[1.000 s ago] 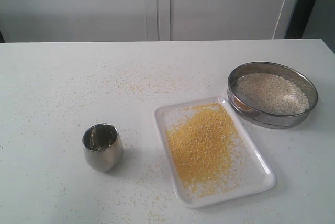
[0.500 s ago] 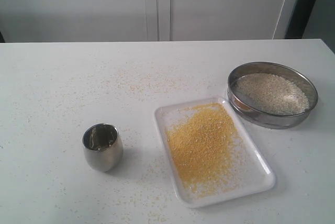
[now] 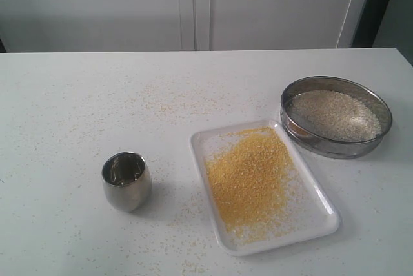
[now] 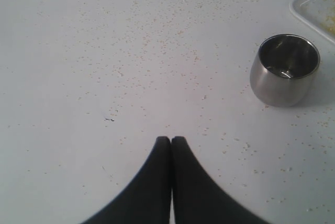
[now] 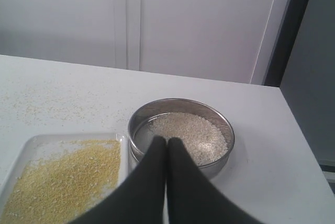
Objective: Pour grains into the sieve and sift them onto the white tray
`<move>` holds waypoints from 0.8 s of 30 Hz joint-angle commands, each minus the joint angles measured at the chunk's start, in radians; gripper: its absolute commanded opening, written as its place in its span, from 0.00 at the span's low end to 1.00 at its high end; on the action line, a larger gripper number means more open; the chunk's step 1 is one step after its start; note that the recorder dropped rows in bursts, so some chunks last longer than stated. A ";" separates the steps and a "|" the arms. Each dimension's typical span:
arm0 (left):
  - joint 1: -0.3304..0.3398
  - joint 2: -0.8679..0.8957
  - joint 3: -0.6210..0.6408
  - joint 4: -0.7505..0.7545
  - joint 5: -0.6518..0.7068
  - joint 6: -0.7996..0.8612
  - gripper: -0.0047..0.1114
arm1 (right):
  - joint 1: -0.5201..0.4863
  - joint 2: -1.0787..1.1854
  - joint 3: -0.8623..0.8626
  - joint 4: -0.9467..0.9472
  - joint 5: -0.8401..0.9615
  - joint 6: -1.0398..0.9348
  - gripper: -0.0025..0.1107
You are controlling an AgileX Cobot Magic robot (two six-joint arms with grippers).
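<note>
The round steel sieve rests on the table at the right, its edge touching the far corner of the white tray. Pale whitish grains lie inside the sieve. Yellow meal is spread over the tray. The small steel cup stands upright at the left and looks empty. Neither arm shows in the exterior view. My left gripper is shut above bare table, with the cup off to one side. My right gripper is shut, held high and well back from the sieve.
Sparse yellow crumbs are scattered over the white table, thickest behind the tray. A pale wall with panel seams runs behind the table. A dark upright strip stands at the far right.
</note>
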 commanded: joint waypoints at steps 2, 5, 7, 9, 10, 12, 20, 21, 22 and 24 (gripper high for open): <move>-0.006 -0.005 0.003 -0.009 0.009 -0.001 0.04 | 0.001 -0.002 0.007 -0.004 -0.019 -0.004 0.02; -0.006 -0.005 0.003 -0.009 0.009 -0.001 0.04 | 0.001 -0.002 0.007 -0.004 -0.019 -0.004 0.02; -0.006 -0.005 0.003 -0.009 0.009 -0.001 0.04 | 0.001 -0.002 0.007 -0.004 -0.019 -0.004 0.02; -0.006 -0.005 0.003 -0.009 0.009 -0.001 0.04 | 0.001 -0.002 0.007 -0.004 -0.019 -0.004 0.02; -0.006 -0.005 0.003 -0.009 0.009 -0.001 0.04 | 0.001 -0.002 0.007 -0.004 -0.019 -0.004 0.02; -0.006 -0.005 0.003 -0.009 0.009 -0.001 0.04 | 0.001 -0.002 0.007 -0.004 -0.019 -0.004 0.02; -0.006 -0.005 0.003 -0.009 0.009 -0.001 0.04 | 0.001 -0.004 0.018 -0.004 -0.021 -0.004 0.02; -0.006 -0.005 0.003 -0.009 0.009 -0.001 0.04 | 0.001 -0.006 0.026 -0.004 -0.021 -0.004 0.02; -0.006 -0.005 0.003 -0.009 0.009 -0.001 0.04 | 0.001 -0.010 0.038 -0.004 -0.023 -0.004 0.02; -0.006 -0.005 0.003 -0.009 0.009 -0.001 0.04 | 0.001 -0.028 0.066 -0.004 -0.023 -0.004 0.02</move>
